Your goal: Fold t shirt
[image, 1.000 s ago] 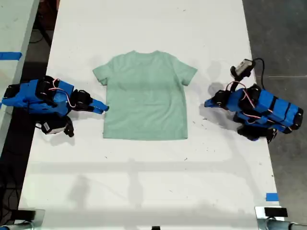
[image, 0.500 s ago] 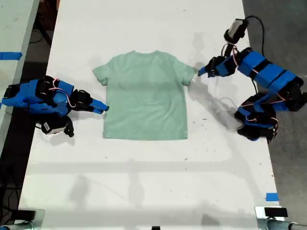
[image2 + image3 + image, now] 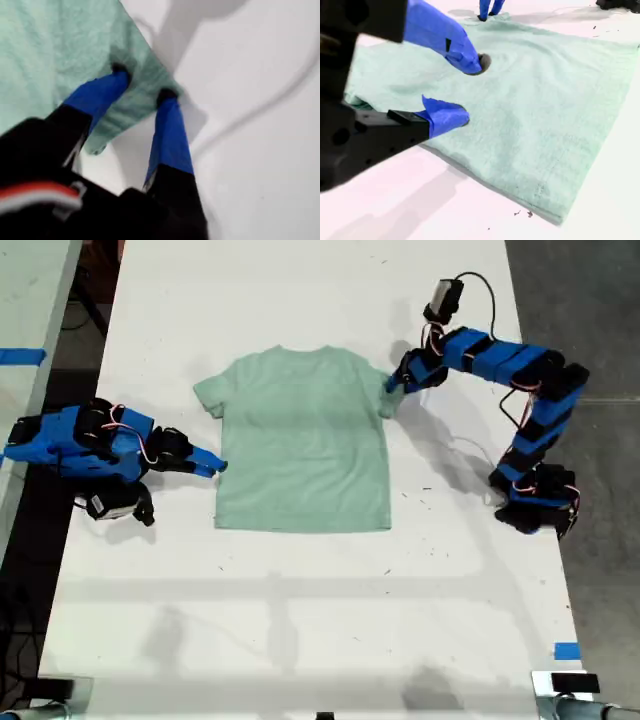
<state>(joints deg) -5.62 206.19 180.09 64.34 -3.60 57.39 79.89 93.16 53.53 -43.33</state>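
Two arms on this one, and the t shirt (image 3: pixel 303 438) lies flat and face-up in the middle of the white table (image 3: pixel 300 620), neck toward 12 o'clock in the exterior view, hem toward 6. It's thin, floppy cloth, so my guess is it weighs next to nothing and will drape and drag rather than hold any shape, and a pinch on one layer will probably pull the rest along in a soft wave. Not fragile, not really slippery against the table, but it could bunch if tugged fast. My first gripper (image 3: pixel 142 85) is at the sleeve on the 3 o'clock side of the shirt, jaws partly apart with both tips pressed onto the sleeve edge, straddling a bit of fabric but not closed on it. My second gripper (image 3: pixel 465 90) sits low at the 9 o'clock side just beside the shirt's lower edge, jaws spread moderately, nothing between them. Best holds look like the sleeve hem or shoulder seam, where the doubled cloth gives the tips something thicker to bite.
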